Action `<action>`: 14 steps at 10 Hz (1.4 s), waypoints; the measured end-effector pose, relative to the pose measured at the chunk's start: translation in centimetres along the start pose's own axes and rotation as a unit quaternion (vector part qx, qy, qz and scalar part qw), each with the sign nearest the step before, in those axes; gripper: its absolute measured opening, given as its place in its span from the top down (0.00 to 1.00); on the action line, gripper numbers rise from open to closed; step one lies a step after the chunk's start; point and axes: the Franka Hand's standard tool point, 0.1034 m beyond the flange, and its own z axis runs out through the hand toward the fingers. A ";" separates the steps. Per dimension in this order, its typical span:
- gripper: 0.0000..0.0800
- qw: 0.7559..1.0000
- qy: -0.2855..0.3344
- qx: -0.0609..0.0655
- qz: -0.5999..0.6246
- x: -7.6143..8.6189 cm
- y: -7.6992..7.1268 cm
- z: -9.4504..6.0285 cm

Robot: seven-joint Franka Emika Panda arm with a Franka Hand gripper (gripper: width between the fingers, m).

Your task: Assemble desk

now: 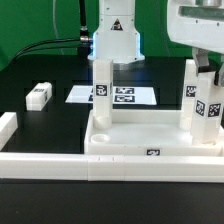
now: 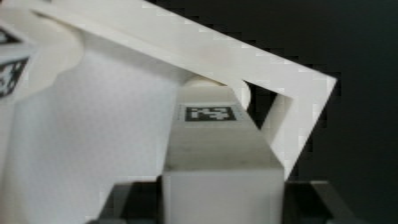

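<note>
We see two legs (image 1: 102,95) (image 1: 190,95) standing in the tabletop (image 1: 120,150), the jaws closed on a third leg (image 1: 211,112), and a fourth leg (image 1: 38,95) loose on the table (image 1: 55,122).

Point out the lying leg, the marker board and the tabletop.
lying leg (image 1: 38,95), exterior view, its top face.
marker board (image 1: 126,96), exterior view, a printed tag.
tabletop (image 1: 145,129), exterior view, bare inner floor.

arm base (image 1: 116,40): white, glossy, rounded column, small dark mark on its front | cables (image 1: 52,45): thin, black, leading to the base | wrist housing (image 1: 196,25): white, smooth, rounded | gripper fingers (image 2: 134,206): black, blocky
</note>
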 end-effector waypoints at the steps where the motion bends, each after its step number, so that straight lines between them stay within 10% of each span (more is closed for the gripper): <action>1: 0.64 0.998 -0.006 0.022 0.054 0.3 0.0 0.0; 3: 0.64 0.975 -0.023 0.057 0.213 0.2 0.4 0.1; 5: 0.64 0.956 -0.036 0.064 0.283 -0.3 0.2 0.0; 7: 0.64 0.958 -0.035 0.064 0.278 -0.3 0.2 0.1; 9: 0.27 0.974 -0.028 0.045 0.220 -0.2 0.1 0.4; 14: 0.19 0.998 -0.016 0.045 0.034 -0.3 -0.4 0.3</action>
